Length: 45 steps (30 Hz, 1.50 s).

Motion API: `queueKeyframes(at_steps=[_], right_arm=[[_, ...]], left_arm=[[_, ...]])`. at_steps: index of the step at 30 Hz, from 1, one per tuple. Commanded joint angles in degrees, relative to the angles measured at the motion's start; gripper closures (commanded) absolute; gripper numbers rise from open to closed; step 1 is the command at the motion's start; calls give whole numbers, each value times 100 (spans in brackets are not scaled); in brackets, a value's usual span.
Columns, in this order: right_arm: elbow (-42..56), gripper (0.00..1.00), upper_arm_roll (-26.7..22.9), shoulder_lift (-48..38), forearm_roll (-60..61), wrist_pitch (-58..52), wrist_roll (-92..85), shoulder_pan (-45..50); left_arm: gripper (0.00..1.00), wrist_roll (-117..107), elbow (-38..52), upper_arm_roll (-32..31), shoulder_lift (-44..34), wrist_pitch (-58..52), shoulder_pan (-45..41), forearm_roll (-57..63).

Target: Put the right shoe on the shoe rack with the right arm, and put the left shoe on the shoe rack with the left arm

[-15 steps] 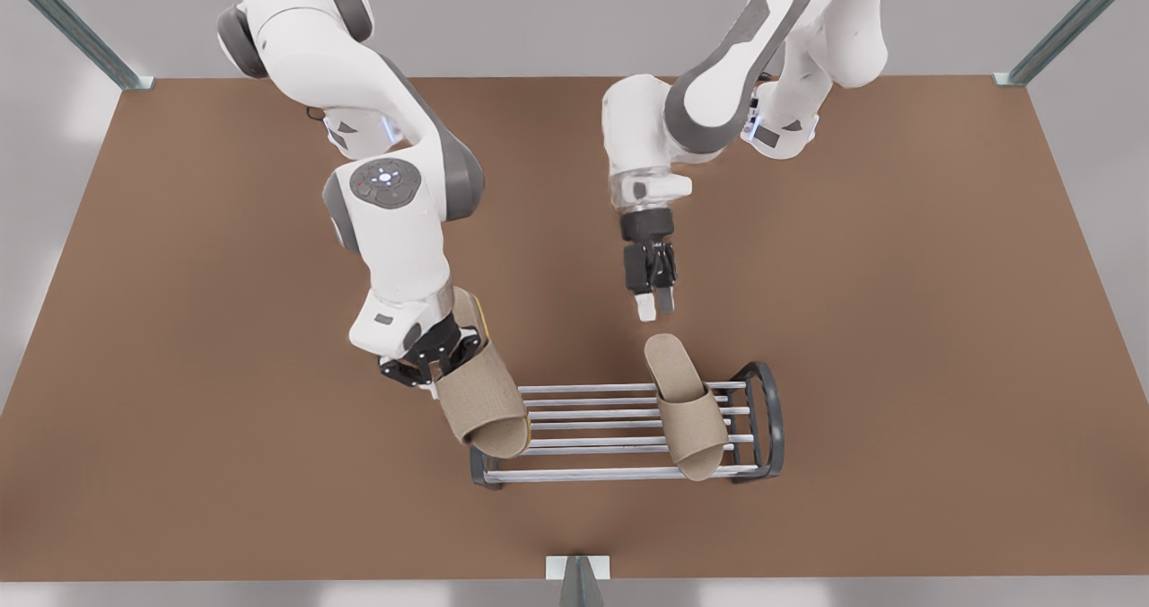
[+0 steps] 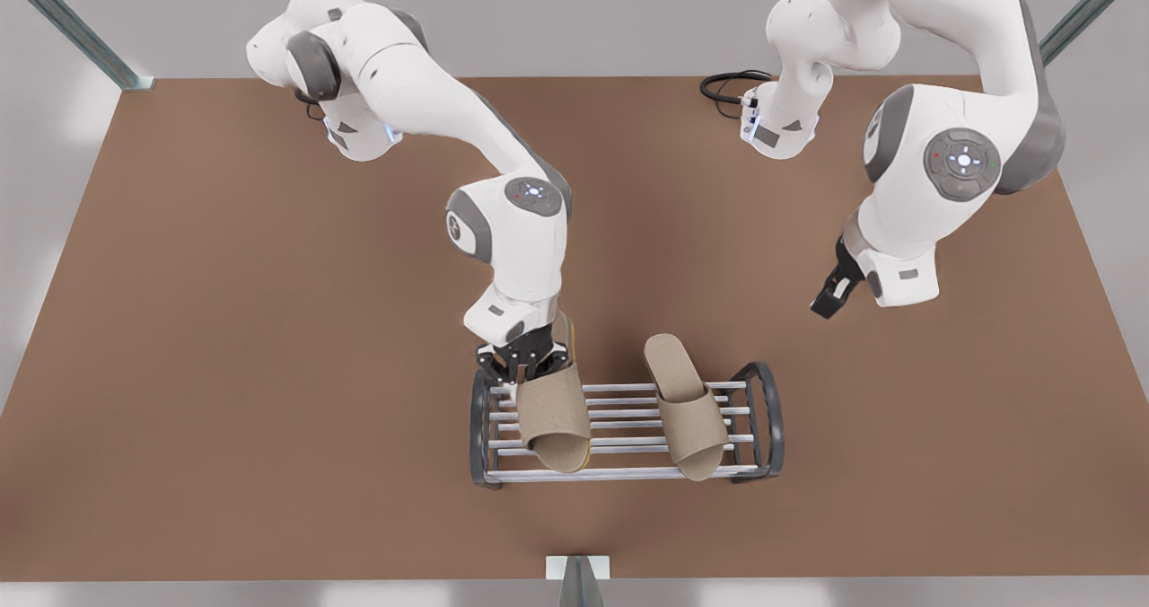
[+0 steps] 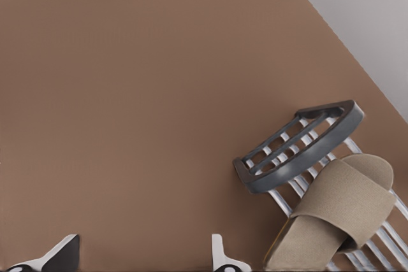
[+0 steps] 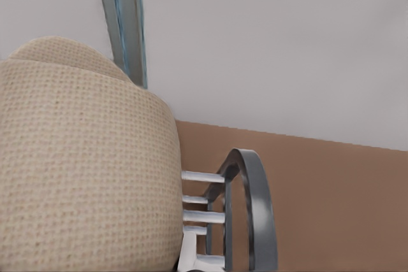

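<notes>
My right gripper (image 2: 523, 362) is shut on the strap of the right shoe (image 2: 554, 414), a beige woven slipper. It holds the shoe over the shoe rack (image 2: 628, 474), at the end on the front view's left, toe toward the rack's front bar. Close up, the right wrist view shows this shoe (image 4: 83, 170) beside a dark end frame (image 4: 255, 208). The left shoe (image 2: 687, 409) lies on the rack's other end, free of any gripper. My left gripper (image 2: 830, 297) hangs open and empty off to the front view's right. Its fingertips (image 3: 220, 256) stand wide apart, facing bare table.
The rack stands near the front edge of the brown table (image 2: 224, 365). A black cable (image 2: 723, 82) lies by an arm base at the back. Metal posts (image 2: 574, 580) stand at the table's edges. Bare rack bars (image 2: 619, 409) run between the two slippers.
My right gripper has carried the right shoe toward the front view's right, from beside the rack to above it. My left gripper has drawn away from the left shoe to the front view's right.
</notes>
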Motion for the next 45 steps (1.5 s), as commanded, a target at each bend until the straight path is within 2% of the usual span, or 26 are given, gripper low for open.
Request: queueKeyframes(at_steps=[1,3,13,16,19,20,26,28,30,32,34,36,38,39,40,41,42,45], right_arm=[[66,79,-148,140,-52,235,2764,148],[75,79,-377,334,-52,385,2913,351],[75,79,-799,861,-96,675,2913,808],[75,69,-825,1054,-96,772,2913,861],[66,51,-817,1098,-105,763,2799,887],[66,0,-825,1098,-105,763,2816,913],[49,0,-755,1055,-78,772,2781,905],[13,0,-483,835,-17,710,2668,878],[-4,0,-465,527,194,482,2263,843],[-92,0,-465,-149,993,-273,1007,659],[-127,0,-465,-1054,1934,-1627,-549,-9],[-223,0,-474,-1810,2075,-2726,-1393,-396],[-1716,0,-491,-2917,2145,-3034,-2868,-1204],[-2192,0,-334,-3076,2084,-3104,-3326,-1845],[-2280,0,885,-3068,1637,-3096,-3617,-3056],[-2657,0,2513,-3129,942,-2929,-3617,-4438],[-3387,0,2989,-3454,932,-2463,-3626,-4958],[-3405,0,2980,-3472,915,-2902,-3547,-4958]], left_arm=[[0,7235,4,-13,-3,-220,12,-86],[0,7235,4,-13,6,-229,21,-86],[0,7235,22,-74,23,-290,65,-86],[0,7235,22,-74,23,-290,109,-86],[0,7235,22,-74,23,-299,109,-95],[0,7235,22,-74,23,-299,109,-95],[0,7235,22,-74,23,-299,109,-86],[0,7235,22,-74,23,-308,109,-86],[0,7235,22,-74,14,-308,135,-86],[0,7235,22,-74,6,-334,135,-86],[0,7235,22,-74,6,-334,135,-86],[0,7235,22,-74,6,-325,135,-86],[0,7244,22,-83,6,-325,144,-86],[0,7244,22,-83,6,-325,144,-86],[0,7244,22,-83,6,-325,144,-86],[0,7244,22,-92,6,-325,144,-86],[0,7244,22,-92,6,-334,144,-86],[0,7244,22,-92,-3,-334,144,-86]])
